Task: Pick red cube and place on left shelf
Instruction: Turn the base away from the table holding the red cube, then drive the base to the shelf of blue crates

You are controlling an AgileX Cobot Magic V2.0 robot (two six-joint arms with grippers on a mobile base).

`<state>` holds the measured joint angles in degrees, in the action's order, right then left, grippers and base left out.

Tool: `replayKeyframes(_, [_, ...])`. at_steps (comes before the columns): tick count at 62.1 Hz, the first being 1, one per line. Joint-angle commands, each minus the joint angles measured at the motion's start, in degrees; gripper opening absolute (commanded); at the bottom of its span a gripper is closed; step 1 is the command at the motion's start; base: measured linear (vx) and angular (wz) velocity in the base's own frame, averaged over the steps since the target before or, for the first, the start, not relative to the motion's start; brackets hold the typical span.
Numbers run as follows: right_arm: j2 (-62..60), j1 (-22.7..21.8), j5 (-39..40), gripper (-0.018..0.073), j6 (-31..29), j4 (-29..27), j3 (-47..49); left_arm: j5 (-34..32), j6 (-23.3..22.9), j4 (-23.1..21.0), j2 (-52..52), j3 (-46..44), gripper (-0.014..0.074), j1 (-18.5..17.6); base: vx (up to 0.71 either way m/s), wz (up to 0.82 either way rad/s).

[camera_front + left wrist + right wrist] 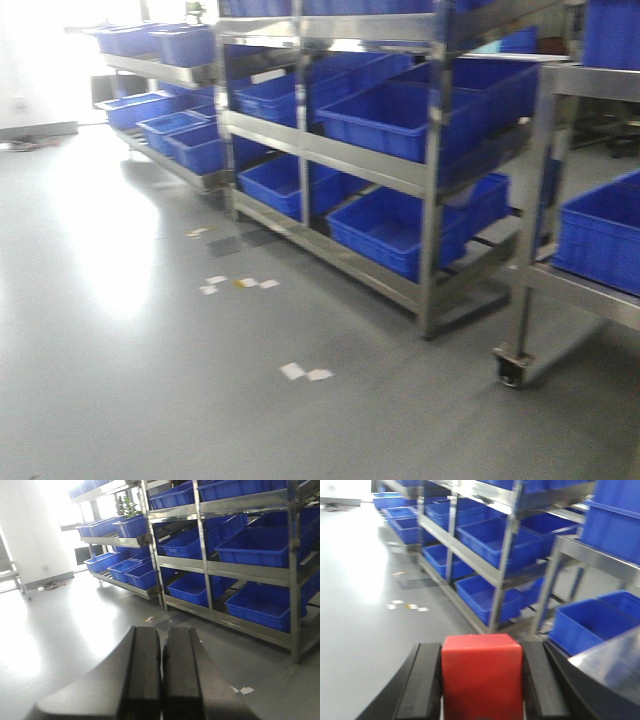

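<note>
My right gripper [482, 650] is shut on the red cube [482, 677], held between its two black fingers above the grey floor. My left gripper [164, 632] is shut and empty, its fingers pressed together. The steel tiered shelf [330, 160] with blue crates [385, 120] stands ahead in the front view. It also shows in the left wrist view [220, 567] and the right wrist view [470, 547]. Neither gripper shows in the front view.
A second steel rack on castors [535, 250] with blue crates [600, 235] stands at the right. More racks with crates [165, 95] line the far left wall. White paper scraps [305, 373] lie on the grey floor.
</note>
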<state>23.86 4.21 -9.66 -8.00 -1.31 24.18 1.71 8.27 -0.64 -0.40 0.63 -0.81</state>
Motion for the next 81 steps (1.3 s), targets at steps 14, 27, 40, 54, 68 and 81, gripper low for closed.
replayKeyframes(14, [0.2,-0.3,4.9,0.0057,-0.1,-0.4,1.7,-5.2,0.0,-0.3,0.0,1.3,0.0106,-0.4,-0.09,0.53])
replayKeyframes(27, [0.2,-0.3,4.9,0.0057,-0.1,-0.4,1.7,-5.2,0.0,-0.3,0.0,1.3,0.0106,-0.4,-0.09,0.55])
replayKeyframes(40, [0.2,-0.3,4.9,0.0057,-0.1,-0.4,1.7,-5.2,0.0,-0.3,0.0,1.3,0.0106,-0.4,-0.07,0.43])
replayKeyframes(54, [0.2,-0.3,4.9,0.0057,-0.1,-0.4,1.7,-5.2,0.0,-0.3,0.0,1.3,0.0106,-0.4,-0.02,0.34])
replayKeyframes(68, [0.2,-0.3,4.9,0.0057,-0.1,-0.4,1.7,-5.2,0.0,-0.3,0.0,1.3,0.0106,-0.4,0.04,0.32])
replayKeyframes(81, [0.2,-0.3,4.9,0.0057,-0.1,-0.4,1.7,-5.2,0.0,-0.3,0.0,1.3,0.0106,-0.4,0.11,0.25])
